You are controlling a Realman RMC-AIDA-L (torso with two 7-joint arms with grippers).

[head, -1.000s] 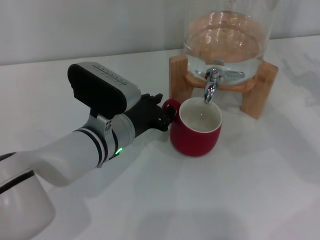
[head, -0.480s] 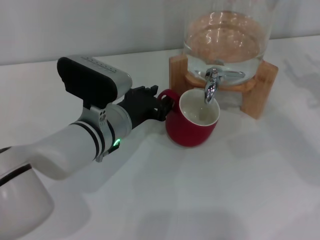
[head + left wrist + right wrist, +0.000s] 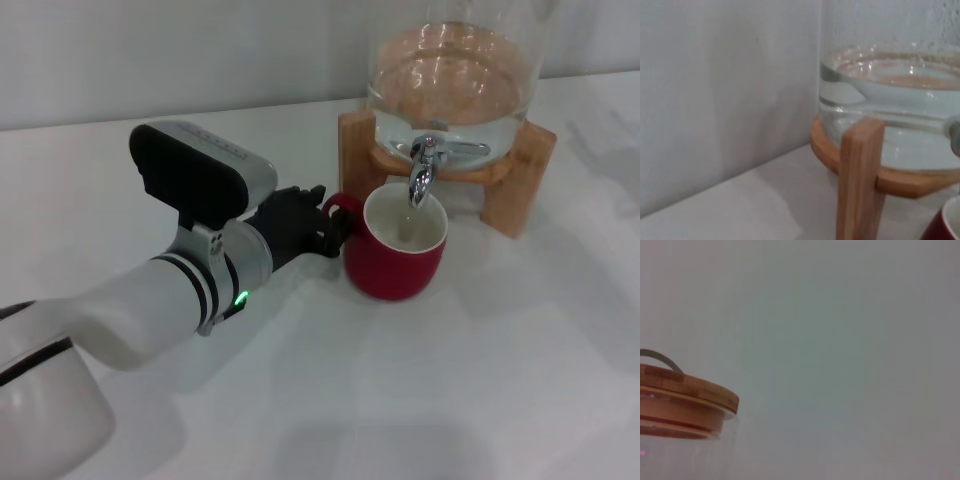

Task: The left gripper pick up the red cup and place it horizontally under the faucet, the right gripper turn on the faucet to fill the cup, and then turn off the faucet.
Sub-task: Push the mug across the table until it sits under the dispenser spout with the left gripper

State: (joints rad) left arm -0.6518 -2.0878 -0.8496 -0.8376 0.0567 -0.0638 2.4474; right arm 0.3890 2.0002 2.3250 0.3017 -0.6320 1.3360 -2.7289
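Observation:
The red cup, white inside, stands roughly upright on the white table with its mouth right below the faucet. The chrome spout points down into the cup, and a thin, faint water stream shows. My left gripper, a black claw on a white-grey arm, reaches in from the left and is hooked around the cup's small red loop handle. A sliver of the cup shows in the left wrist view beside the wooden stand. The right gripper is out of view.
The glass jar, partly filled with water, rests on a wooden stand at the back, close to the wall. The right wrist view shows only the jar's wooden lid and the wall. Bare white tabletop lies in front.
The left arm pulled the cup slightly left and tipped it, then moved it back right. The cup now sits more squarely under the spout.

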